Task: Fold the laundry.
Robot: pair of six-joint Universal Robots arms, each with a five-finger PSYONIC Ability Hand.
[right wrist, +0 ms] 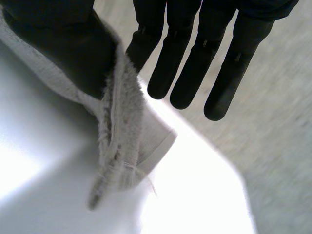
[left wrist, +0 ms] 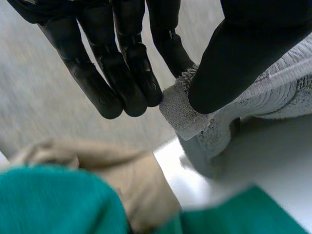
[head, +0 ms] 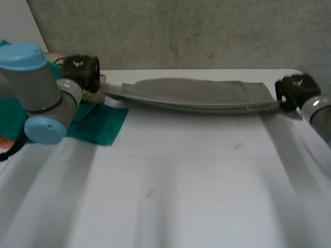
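White table [head: 170, 181], grey towel [head: 196, 94] stretched along its far edge
Left hand [head: 80, 72] and right hand [head: 296, 89] each pinch an end corner, thumb against one finger, other fingers straight; I'd hold tension even, ends level, and carry the fold clear of the green cloth [head: 101, 124]

In the head view the left hand [head: 80, 72] shows its back, hiding its fingers and the grey towel's [head: 196, 93] end there. The right hand [head: 296, 89], at the towel's other end, covers its own fingers likewise. In each wrist view the thumb pinching the towel hides the cloth beneath it, and the towel runs off the picture's edge. Past the towel's left-hand end, the left arm [head: 36, 88] covers much of a green cloth [head: 101, 124]. An orange thing [head: 4, 140] beyond that cloth is cut off, unidentifiable.
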